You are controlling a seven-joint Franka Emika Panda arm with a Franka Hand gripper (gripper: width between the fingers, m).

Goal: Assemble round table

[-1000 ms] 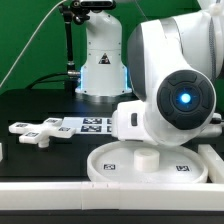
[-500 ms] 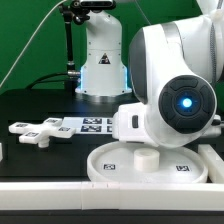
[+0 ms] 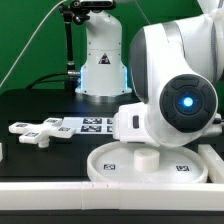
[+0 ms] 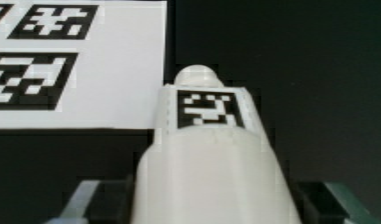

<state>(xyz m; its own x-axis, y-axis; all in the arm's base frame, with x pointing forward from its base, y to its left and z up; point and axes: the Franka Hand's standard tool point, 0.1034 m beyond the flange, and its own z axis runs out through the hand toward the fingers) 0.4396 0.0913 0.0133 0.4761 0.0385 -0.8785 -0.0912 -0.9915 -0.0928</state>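
Nothing visibly moves since half a second ago | gripper (image 4: 208, 208) fingers (image 4: 94, 200) pinch short white plastic cylinder leg (image 4: 212, 140) | large white rimmed round disc (image 3: 124, 150) at exterior view's 6 o'clock | white cross-shaped foot (image 3: 35, 131) at 9 o'clock

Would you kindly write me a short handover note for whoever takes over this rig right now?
Gripper: fingers flank the leg; whether they clamp it cannot be told.
Leg: beside the marker board.
Round disc: lies flat nearest the exterior camera, hub up, nothing fitted in it.
Cross-shaped foot: loose, at the exterior view's left of the marker board.
Done: nothing joined yet.
Left: leg into hub, then foot onto leg.
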